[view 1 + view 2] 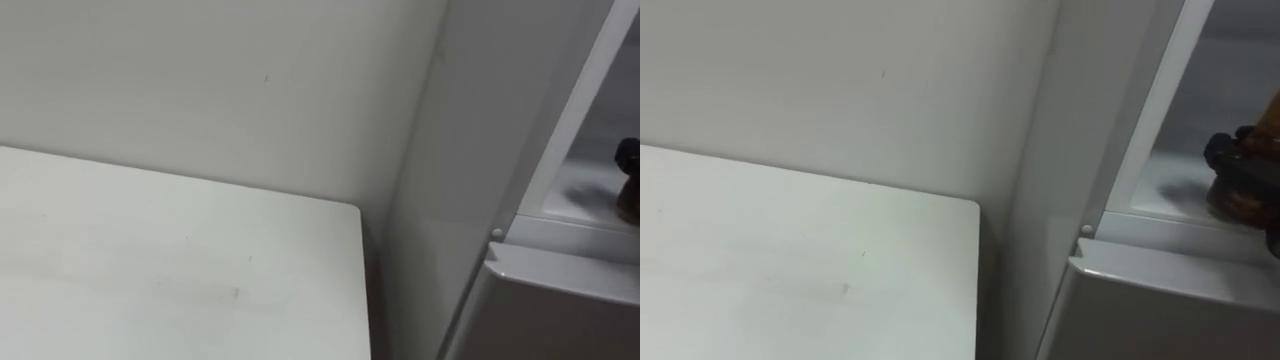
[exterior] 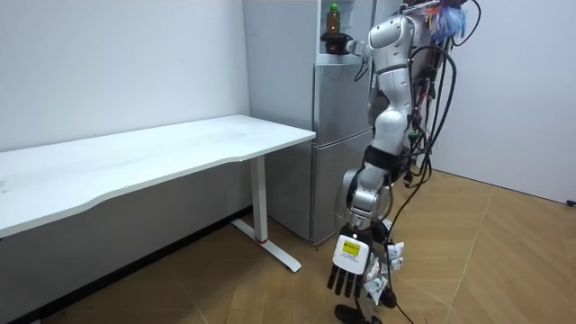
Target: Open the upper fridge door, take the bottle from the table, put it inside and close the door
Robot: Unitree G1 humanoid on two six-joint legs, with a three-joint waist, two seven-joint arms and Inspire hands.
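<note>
a clear plastic bottle [image 2: 333, 18] with a green cap and amber drink stands upright in the open upper compartment of the tall grey fridge [image 2: 340, 153]. the right hand [image 2: 337, 42] is curled round its lower part. the right eye view shows dark fingers [image 1: 1240, 150] over the amber base at the fridge's white shelf [image 1: 1170, 185]. the room view adds the cap, the left hand [image 2: 349, 268] hanging straight-fingered and empty low before the fridge, and the white desk [image 2: 180, 148] beside the fridge.
</note>
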